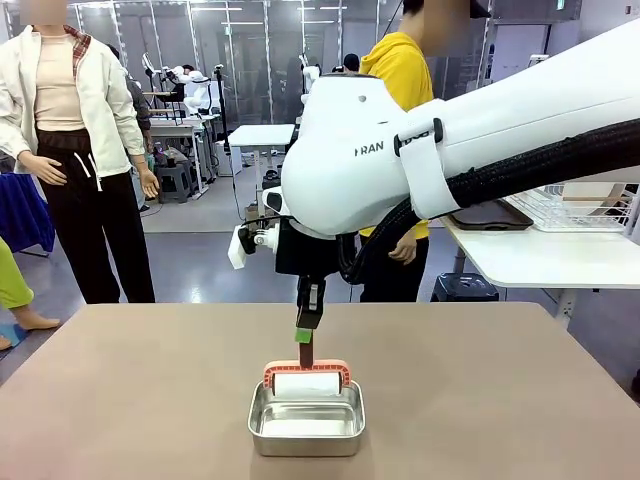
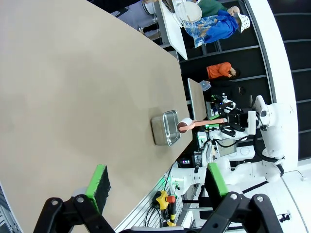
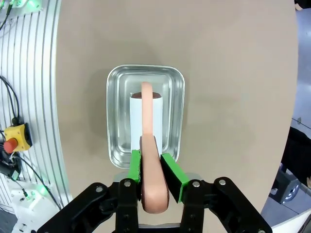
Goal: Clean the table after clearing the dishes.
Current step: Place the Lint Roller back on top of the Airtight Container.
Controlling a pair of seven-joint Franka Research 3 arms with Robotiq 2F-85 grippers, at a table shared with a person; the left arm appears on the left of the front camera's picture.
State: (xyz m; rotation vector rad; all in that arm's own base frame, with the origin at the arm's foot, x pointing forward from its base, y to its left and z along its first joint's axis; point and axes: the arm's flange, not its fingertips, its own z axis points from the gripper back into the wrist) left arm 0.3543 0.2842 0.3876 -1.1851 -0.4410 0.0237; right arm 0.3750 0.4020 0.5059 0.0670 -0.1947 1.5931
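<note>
The taupe-brown table [image 1: 500, 400] carries a small steel pan [image 1: 306, 420] near its front edge. My right gripper [image 1: 305, 335] hangs straight over the pan, shut on the salmon-pink handle [image 3: 148, 145] of a cleaning roller. The roller's white roll [image 1: 306, 384] hangs just above the pan [image 3: 146, 77]. My left gripper [image 2: 156, 170] is open and holds nothing, hovering off to one side above the table [image 2: 73, 97], with the pan [image 2: 165, 127] farther off. A dark brown tray [image 1: 490, 215] lies on the white side table, and a white plate [image 2: 188, 9] shows there too.
A white side table [image 1: 540, 255] with a wire rack [image 1: 585, 208] stands at the back right. A person in a yellow top [image 1: 400, 70] stands behind the far edge, partly hidden by my right arm [image 1: 470, 130].
</note>
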